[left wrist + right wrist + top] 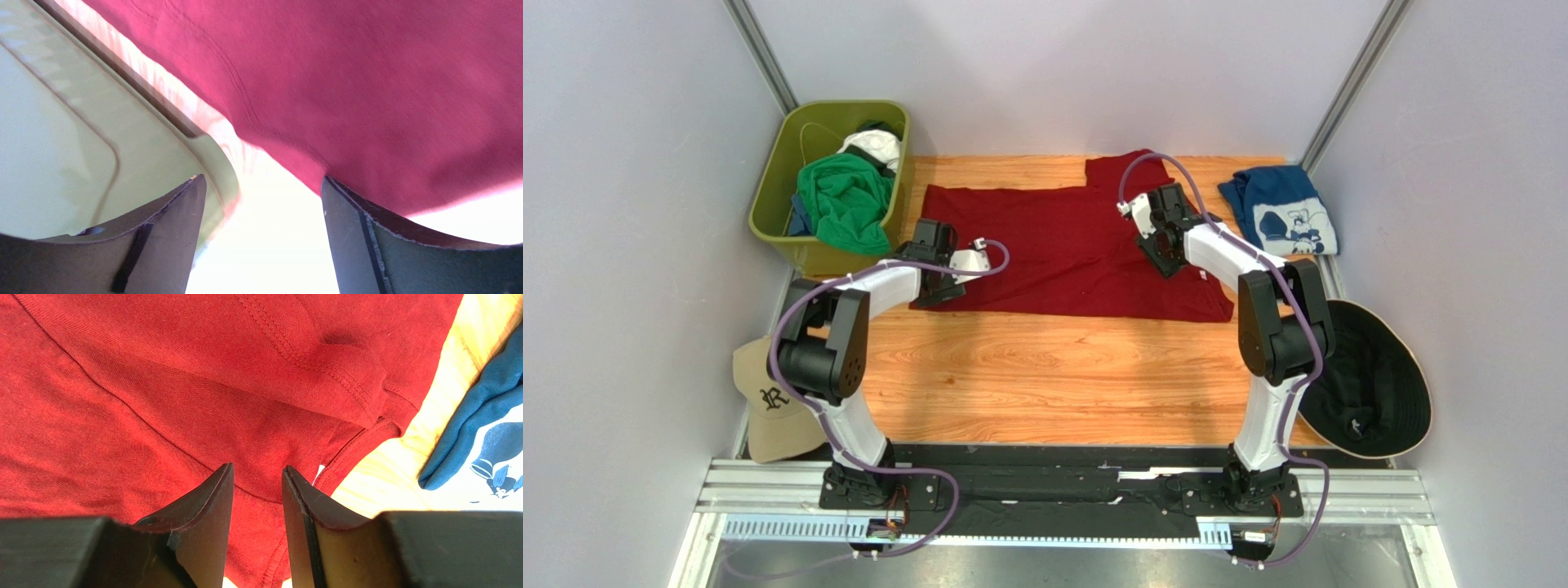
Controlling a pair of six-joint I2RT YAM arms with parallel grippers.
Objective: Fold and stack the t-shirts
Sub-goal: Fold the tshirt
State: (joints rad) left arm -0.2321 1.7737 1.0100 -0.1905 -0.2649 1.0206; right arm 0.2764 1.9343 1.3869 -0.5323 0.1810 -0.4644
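You are looking at a large plain dark red cloth t-shirt, with no print and its stitching the same red. The navy-blue cloth t-shirt carries a white cartoon print. The crumpled cloth t-shirt is bright green and the plastic bin olive green. Your tan baseball cap bears a dark letter. The round wide-brimmed hat is black with a tan edge. The wooden tabletop shows orange-brown grain.

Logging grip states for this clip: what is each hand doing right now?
Left hand: wide open, empty, at the edge of the dark red t-shirt.
Right hand: partly open, holding nothing, over that shirt's neckline.
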